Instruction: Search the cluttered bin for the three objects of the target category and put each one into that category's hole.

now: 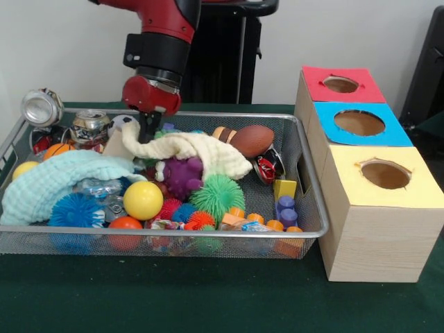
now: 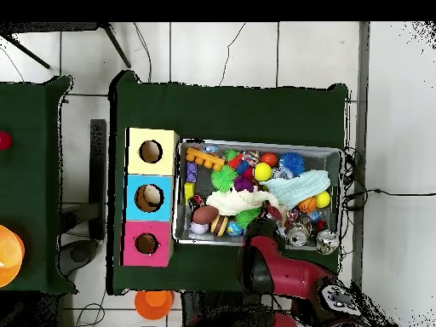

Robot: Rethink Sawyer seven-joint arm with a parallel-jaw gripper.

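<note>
Since the cream cloth (image 1: 198, 151) hides toys beneath, my pincer (image 1: 148, 130) sits upper left, apparently pinching its edge to lift it.

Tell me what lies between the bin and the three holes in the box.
Nothing visible blocks that path. The wooden box stands right beside the mesh bin, and its red hole, blue hole and yellow hole are all open on top. The gripper is down among the clutter, at the cream cloth.

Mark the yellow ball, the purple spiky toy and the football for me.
yellow ball (image 1: 143, 200), front view, middle of its face
purple spiky toy (image 1: 183, 176), front view, its body
football (image 1: 252, 141), front view, middle of its side
</note>
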